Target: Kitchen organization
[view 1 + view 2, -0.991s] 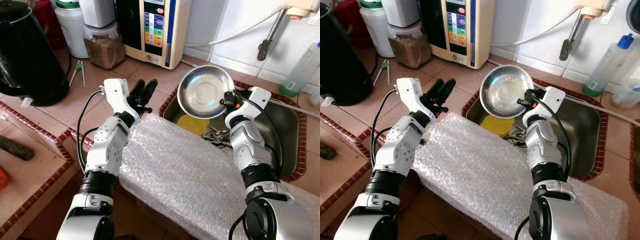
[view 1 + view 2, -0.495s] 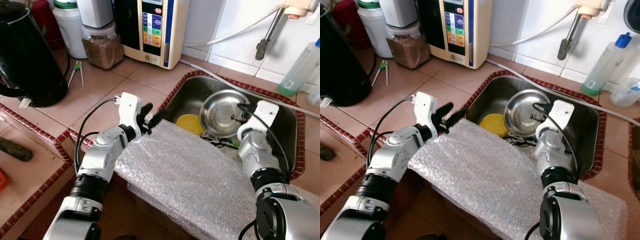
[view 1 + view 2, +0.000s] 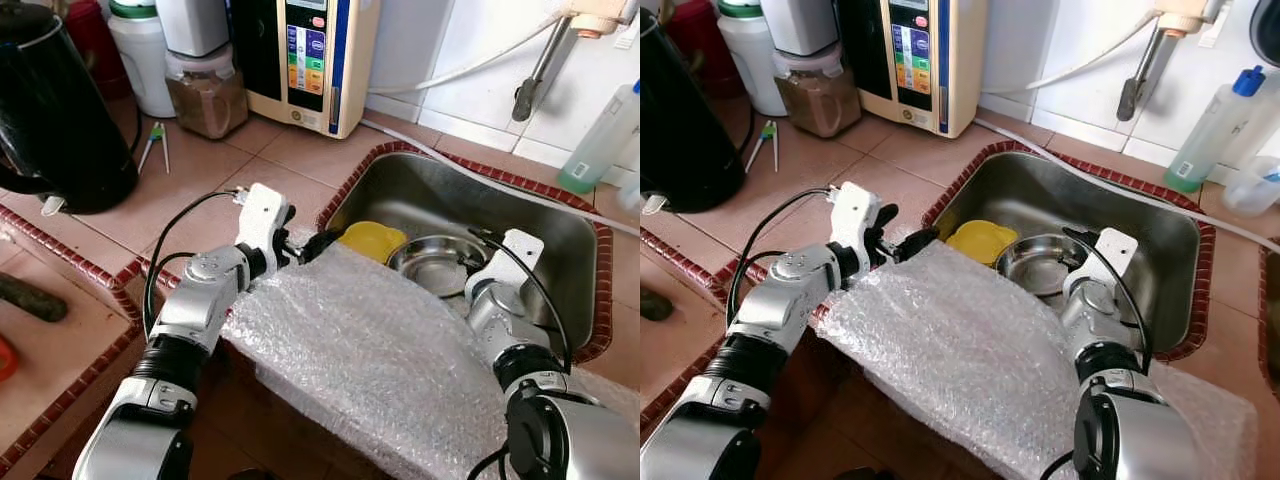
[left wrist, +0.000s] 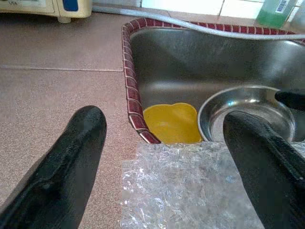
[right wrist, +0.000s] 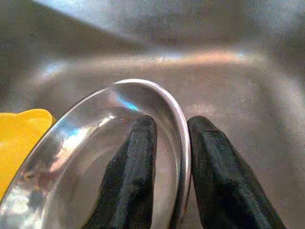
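1. On the far left of the tiled counter I saw a black kettle (image 3: 55, 105), well apart from anything I was working on.

2. Near the sink's left edge, my left gripper (image 3: 305, 243) hovered with its fingers spread wide and nothing between them, over the corner of the bubble wrap (image 3: 370, 350) draped across the counter's front edge.

3. Inside the sink (image 3: 560, 215), a yellow lid-like piece (image 3: 372, 238) lay just beside the steel bowl (image 3: 432, 262).

4. That bowl sat low in the basin, roughly level, and my right gripper (image 5: 170, 152) had its two fingers pinched on the rim, one inside the wall and one outside.

5. I judged the bowl light and rigid, not fragile, but smooth and possibly wet, so a rim pinch could slip or let it swing. Holding deeper on the wall, close to the lip, seemed the safer grip.

6. Far right, a clear bottle (image 3: 1206, 125) with a blue cap stood against the wall tiles.
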You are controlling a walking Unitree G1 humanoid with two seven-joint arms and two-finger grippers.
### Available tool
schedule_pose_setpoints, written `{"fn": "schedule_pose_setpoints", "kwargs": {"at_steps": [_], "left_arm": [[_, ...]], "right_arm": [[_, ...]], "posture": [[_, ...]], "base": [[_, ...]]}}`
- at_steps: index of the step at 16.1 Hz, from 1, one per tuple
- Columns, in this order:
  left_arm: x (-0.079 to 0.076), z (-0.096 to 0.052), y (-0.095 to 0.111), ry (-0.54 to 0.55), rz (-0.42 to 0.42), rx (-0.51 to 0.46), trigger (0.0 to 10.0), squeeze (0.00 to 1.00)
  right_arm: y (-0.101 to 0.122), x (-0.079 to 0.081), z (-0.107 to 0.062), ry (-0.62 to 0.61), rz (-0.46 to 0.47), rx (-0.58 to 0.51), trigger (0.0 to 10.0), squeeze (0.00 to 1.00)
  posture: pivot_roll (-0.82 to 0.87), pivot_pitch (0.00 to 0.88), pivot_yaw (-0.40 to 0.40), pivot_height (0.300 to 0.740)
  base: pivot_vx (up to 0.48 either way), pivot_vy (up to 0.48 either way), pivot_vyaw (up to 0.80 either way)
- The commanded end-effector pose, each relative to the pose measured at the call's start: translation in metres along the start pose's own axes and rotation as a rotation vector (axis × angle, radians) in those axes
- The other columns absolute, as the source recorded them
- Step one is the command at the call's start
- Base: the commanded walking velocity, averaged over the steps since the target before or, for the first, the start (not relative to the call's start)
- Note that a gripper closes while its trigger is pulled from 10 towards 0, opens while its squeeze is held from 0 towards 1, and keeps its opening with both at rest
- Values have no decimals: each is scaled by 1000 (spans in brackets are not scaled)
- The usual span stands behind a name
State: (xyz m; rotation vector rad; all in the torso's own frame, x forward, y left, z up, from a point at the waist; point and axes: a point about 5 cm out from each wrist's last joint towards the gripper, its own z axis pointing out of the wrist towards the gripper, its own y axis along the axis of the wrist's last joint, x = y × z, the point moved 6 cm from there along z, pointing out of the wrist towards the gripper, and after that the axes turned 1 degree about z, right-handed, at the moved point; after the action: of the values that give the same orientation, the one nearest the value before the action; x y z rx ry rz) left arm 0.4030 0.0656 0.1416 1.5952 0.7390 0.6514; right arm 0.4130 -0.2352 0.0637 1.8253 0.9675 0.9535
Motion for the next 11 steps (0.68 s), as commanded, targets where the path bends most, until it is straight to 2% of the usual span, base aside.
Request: {"fn": "schedule_pose_setpoints", "kwargs": {"at_steps": [1, 2, 3, 4, 5, 7, 9, 11], "left_arm": [[-2, 2, 0, -11, 26, 13, 10000, 1000], [-2, 2, 0, -8, 32, 13, 10000, 1000], [-2, 2, 0, -8, 22, 9, 10000, 1000], [-2, 1, -1, -5, 20, 10, 10000, 1000], [-1, 1, -3, -2, 22, 13, 10000, 1000], [-2, 2, -4, -3, 22, 15, 10000, 1000], [-4, 3, -3, -4, 22, 11, 10000, 1000], [-3, 3, -3, 4, 24, 8, 10000, 1000]], "right_arm": [[-3, -2, 0, -5, 22, 15, 10000, 1000], [-2, 3, 0, 22, 32, 8, 10000, 1000], [5, 14, -1, 84, 39, -25, 10000, 1000], [11, 23, -2, 125, 7, -58, 10000, 1000], [19, 46, -6, 237, -18, -96, 10000, 1000], [14, 40, -4, 193, -180, -88, 10000, 1000], [9, 39, -4, 196, -222, -64, 10000, 1000], [9, 38, -5, 232, -466, -101, 10000, 1000]], "posture": [[28, 69, 3, 740], [27, 66, 4, 740], [25, 66, 5, 740], [25, 65, 5, 740], [21, 66, 4, 740], [21, 67, 3, 740], [22, 67, -3, 740], [20, 68, -5, 740]], "base": [[0, 0, 0], [0, 0, 0], [0, 0, 0], [0, 0, 0], [0, 0, 0], [0, 0, 0], [0, 0, 0], [0, 0, 0]]}}
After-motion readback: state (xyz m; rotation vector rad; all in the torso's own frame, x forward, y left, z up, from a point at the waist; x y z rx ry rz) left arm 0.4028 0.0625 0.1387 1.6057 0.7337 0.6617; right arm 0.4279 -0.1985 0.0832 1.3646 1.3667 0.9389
